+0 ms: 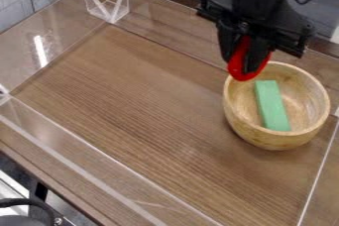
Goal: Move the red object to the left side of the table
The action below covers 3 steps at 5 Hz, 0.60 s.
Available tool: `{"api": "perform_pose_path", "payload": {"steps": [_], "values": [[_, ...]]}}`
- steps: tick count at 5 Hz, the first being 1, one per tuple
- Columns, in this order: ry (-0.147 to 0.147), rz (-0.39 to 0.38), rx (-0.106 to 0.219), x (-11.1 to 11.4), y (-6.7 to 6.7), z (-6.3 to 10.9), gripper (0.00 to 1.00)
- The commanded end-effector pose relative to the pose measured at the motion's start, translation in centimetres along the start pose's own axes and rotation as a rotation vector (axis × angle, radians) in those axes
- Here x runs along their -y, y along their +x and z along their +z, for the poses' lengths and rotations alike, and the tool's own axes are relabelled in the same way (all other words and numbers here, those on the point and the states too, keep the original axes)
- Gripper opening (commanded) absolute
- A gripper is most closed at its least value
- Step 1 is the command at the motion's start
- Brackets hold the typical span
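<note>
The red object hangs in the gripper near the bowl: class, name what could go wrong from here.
1. The gripper holds the red object above the wooden bowl's far rim, on the right; released here, it would probably drop into the bowl or bounce off it, not on the left.
2. Lowering here, the fingers could strike the rim and shift the bowl and its green block.
3. Only the fingertips pinch the small rounded object; it could slip while carried.

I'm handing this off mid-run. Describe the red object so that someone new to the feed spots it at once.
Start at the wooden bowl on the right of the table. Just above its far-left rim hangs the black pincer, and the red object is clamped between its fingers. It is small, rounded and bright red, unlike the flat green block in the bowl.
</note>
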<state>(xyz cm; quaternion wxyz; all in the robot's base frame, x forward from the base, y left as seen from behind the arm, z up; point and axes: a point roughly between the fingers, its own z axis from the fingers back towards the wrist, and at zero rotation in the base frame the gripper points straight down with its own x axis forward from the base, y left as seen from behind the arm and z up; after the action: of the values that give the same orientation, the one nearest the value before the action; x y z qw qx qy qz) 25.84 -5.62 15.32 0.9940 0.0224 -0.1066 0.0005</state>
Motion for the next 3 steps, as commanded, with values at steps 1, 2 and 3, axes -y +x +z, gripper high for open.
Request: {"api": "perform_pose_path", "payload": {"steps": [1,2,3], "values": [[0.006,0.031,0.061,-2.1,0.3,1.4,0.00],[0.023,0.065,0.058,-4.1,-0.2,1.0,0.00],[0.041,0.136,0.029,-4.3,-0.3,0.0,0.00]]}}
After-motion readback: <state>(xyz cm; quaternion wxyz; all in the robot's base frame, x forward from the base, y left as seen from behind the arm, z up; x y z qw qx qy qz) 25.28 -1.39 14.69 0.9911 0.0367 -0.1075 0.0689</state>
